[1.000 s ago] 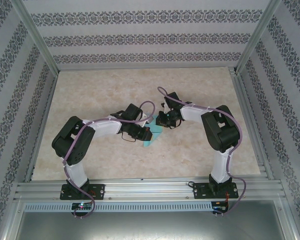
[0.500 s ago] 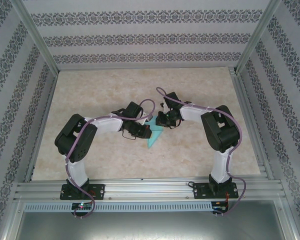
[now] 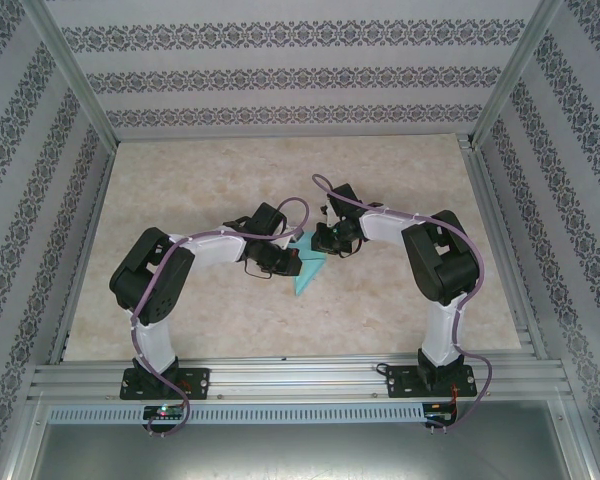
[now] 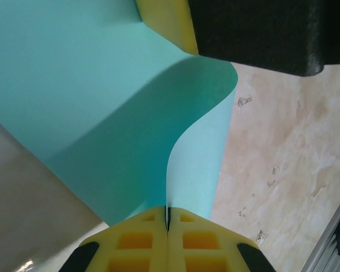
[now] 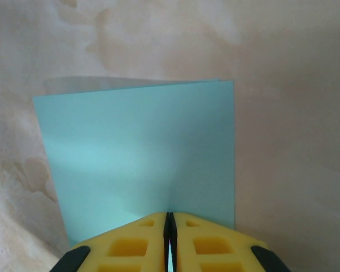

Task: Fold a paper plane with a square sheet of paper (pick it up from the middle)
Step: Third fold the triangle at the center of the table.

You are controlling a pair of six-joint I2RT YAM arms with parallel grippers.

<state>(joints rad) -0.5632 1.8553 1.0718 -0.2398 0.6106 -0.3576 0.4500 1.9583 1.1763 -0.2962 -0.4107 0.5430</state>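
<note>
The square sheet of paper (image 3: pixel 307 271) is turquoise and lies on the middle of the table, one end bent up by the left gripper. In the left wrist view the sheet (image 4: pixel 96 107) curves in an S, and my left gripper (image 4: pixel 168 212) is shut on its near edge. My right gripper (image 5: pixel 169 216) is part open on the sheet (image 5: pixel 141 147), which there looks doubled over with a straight right edge. From above, the left gripper (image 3: pixel 291 262) and right gripper (image 3: pixel 321 247) nearly meet at the paper. The right gripper's yellow fingers press down on top of the sheet. The paper plane is still being folded.
The beige marbled table top (image 3: pixel 210 180) lies under the paper. Aluminium frame rails (image 3: pixel 280 375) run along the near edge, and patterned walls close in the back and sides. Purple cables (image 3: pixel 298 208) loop over both forearms.
The left arm has shifted slightly to the right and the sheet's lower tip has swung right with it. The right arm has barely moved. The left grip has held.
</note>
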